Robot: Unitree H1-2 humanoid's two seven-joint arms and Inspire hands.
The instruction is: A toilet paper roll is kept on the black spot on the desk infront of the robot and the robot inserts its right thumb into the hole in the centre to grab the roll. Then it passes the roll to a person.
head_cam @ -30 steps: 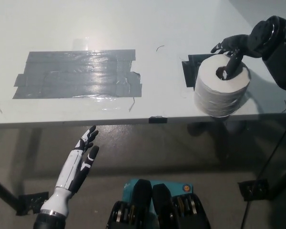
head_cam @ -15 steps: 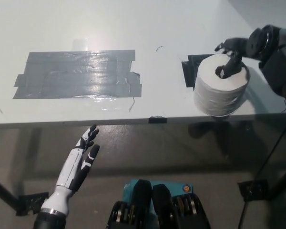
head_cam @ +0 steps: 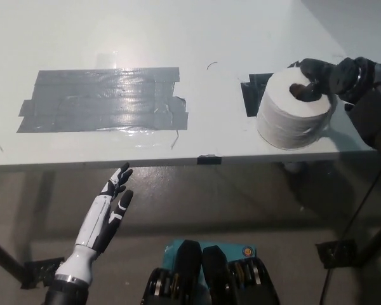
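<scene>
At the lower left, below the desk point(head_cam: 178, 25) edge, the white left hand point(head_cam: 108, 210) is held out with fingers straight and apart; nothing is held by it. On the desk's left half a wide patch of grey tape point(head_cam: 101, 98) is stuck flat, with a thin dark thread point(head_cam: 175, 138) seen at its lower right corner. A small dark tab point(head_cam: 209, 159) is set on the front edge of the desk, and a short curved thread point(head_cam: 213, 63) lies farther back. To the right, the black spot point(head_cam: 253, 89) is partly covered by the roll point(head_cam: 292, 114), which stands near the desk's front right corner, its top tipped slightly toward the camera. The black right hand point(head_cam: 320, 77) is laid over the roll's top from the right, its thumb pushed into the centre hole point(head_cam: 298, 91) and fingers curled at the far rim, so the roll is gripped. Whether the roll's base rests fully on the desk cannot be told.
</scene>
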